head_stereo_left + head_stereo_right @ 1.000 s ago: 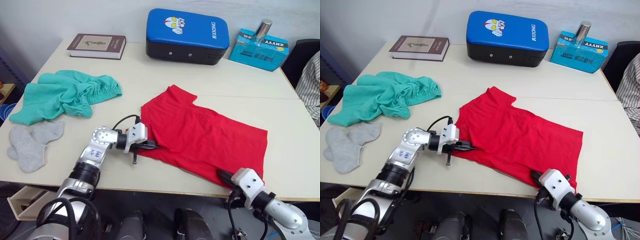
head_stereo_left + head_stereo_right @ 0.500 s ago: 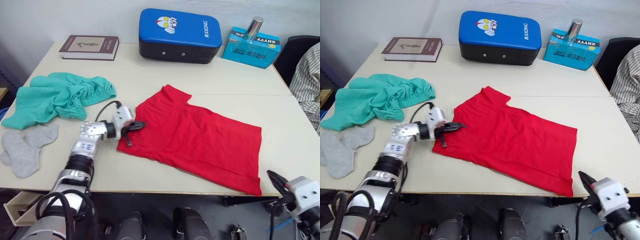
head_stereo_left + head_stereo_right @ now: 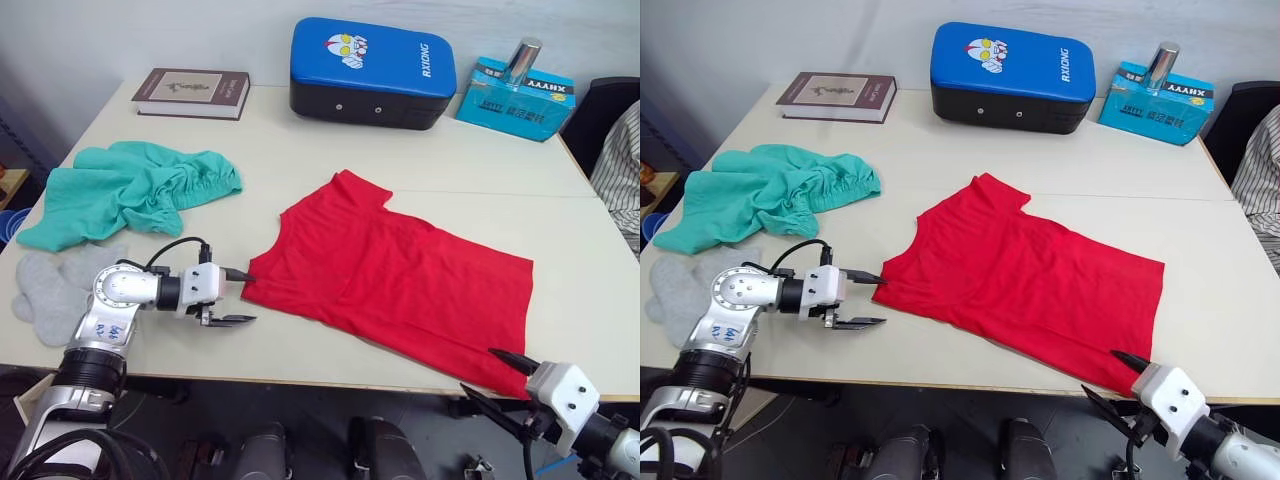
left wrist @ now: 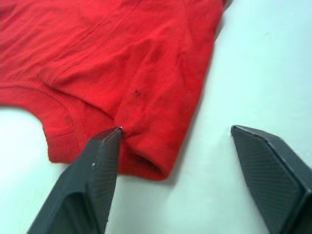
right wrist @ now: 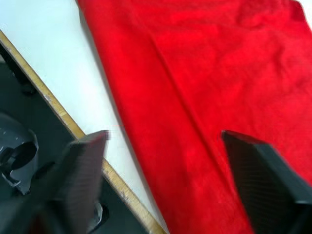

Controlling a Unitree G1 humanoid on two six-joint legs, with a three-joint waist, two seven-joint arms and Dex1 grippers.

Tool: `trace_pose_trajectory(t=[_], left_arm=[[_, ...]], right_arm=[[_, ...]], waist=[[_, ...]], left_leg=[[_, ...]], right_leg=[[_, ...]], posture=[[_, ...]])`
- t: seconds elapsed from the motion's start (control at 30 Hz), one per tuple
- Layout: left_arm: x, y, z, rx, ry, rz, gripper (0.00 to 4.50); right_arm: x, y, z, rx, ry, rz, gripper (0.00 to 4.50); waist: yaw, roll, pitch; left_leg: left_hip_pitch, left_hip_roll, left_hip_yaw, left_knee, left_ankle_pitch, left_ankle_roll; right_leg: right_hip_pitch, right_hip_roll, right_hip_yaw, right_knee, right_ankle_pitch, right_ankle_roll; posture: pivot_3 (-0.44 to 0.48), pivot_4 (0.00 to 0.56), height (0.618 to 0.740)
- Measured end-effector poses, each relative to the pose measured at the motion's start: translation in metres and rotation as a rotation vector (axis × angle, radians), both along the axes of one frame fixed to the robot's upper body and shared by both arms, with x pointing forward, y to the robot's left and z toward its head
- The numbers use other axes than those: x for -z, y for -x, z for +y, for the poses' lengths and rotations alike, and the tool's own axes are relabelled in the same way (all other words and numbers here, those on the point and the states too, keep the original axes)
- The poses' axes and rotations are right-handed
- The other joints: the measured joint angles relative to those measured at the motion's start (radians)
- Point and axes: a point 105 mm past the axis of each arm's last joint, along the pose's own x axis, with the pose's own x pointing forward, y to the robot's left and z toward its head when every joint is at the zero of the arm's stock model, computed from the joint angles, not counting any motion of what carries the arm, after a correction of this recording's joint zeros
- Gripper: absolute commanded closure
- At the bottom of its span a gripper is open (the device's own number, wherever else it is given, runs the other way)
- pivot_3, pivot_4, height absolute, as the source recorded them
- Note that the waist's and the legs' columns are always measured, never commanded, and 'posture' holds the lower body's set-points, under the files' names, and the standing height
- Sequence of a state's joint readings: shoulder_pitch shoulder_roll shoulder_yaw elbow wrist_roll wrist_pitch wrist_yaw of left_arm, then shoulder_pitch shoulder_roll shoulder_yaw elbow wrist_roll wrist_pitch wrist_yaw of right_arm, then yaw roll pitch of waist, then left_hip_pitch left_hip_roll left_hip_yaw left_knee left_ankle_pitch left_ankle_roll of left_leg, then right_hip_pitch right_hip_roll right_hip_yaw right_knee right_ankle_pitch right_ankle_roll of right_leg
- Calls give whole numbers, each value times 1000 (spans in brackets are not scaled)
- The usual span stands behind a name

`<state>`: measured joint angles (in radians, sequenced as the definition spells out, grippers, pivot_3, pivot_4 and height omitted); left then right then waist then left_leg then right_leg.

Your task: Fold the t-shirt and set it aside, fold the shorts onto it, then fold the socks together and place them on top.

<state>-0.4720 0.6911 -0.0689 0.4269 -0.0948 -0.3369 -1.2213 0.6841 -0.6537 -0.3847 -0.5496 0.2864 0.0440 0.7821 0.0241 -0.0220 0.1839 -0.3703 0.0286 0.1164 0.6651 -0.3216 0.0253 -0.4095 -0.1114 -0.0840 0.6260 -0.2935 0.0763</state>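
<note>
T-shirt (image 3: 400, 275): lies spread flat on the tabletop (image 3: 300, 160), right of centre, with one sleeve pointing toward the far side and the hem near the front right edge.
Left gripper (image 3: 236, 297): rests low over the tabletop, just beside the t-shirt's near-left corner, pointing at it.
Left jaws: wide open and holding nothing. In the left wrist view one fingertip (image 4: 109, 139) touches the rolled edge of the red fabric, while the other stands apart over bare tabletop. The fabric edge lies beside the first finger and only partly in the gap.
Right gripper (image 3: 1110, 375): sits at the front right edge of the tabletop, at the t-shirt's near-right corner.
Right jaws: wide open and holding nothing. In the right wrist view the red fabric spreads beyond the gap between the fingers, with the wooden table edge running beside one of them.
Shorts (image 3: 130, 190): lie bunched in a loose heap on the left part of the tabletop, well apart from the t-shirt.
Socks (image 3: 50, 285): lie flat at the front left corner, just in front of the shorts, partly behind the left arm.
Book (image 3: 192, 92): lies at the far left of the tabletop.
Blue case (image 3: 372, 70): stands at the far side, centre.
Teal box (image 3: 518, 96): sits at the far right, with a metal cylinder (image 3: 523, 58) standing on it.
</note>
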Motion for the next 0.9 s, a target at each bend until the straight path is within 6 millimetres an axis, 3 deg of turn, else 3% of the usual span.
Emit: trace_pose_trajectory(t=[0.17,0.27,0.6,0.63,0.9], left_arm=[[-2,-8,-8,4,-21,-44,922],[-2,-12,-12,7,-34,-44,1313],[9,-23,-12,-7,-99,-7,4172],[10,-25,-11,-13,-102,-5,4485],[15,-20,-9,-36,-76,34,4485]], right_arm=[[9,3,-6,-1,69,65,640],[14,3,-12,4,89,94,1199],[28,-3,-14,4,46,158,4468],[28,-4,-14,3,44,158,4500],[23,-4,-14,-28,-8,171,4500]], waist=[[2,0,0],[3,0,-1],[1,6,-16],[0,6,-17],[-2,8,-24]], left_leg=[[1,0,0,0,0,0],[1,0,0,0,1,1],[5,0,0,1,1,1],[5,0,0,1,1,1],[5,0,0,0,0,1]], right_leg=[[0,0,-1,0,0,0],[1,0,-1,0,1,1],[4,1,-1,0,1,1],[5,1,0,0,1,1],[4,1,1,0,1,1]], posture=[[0,150,740],[0,150,740],[0,150,740],[0,150,740],[0,150,740]])
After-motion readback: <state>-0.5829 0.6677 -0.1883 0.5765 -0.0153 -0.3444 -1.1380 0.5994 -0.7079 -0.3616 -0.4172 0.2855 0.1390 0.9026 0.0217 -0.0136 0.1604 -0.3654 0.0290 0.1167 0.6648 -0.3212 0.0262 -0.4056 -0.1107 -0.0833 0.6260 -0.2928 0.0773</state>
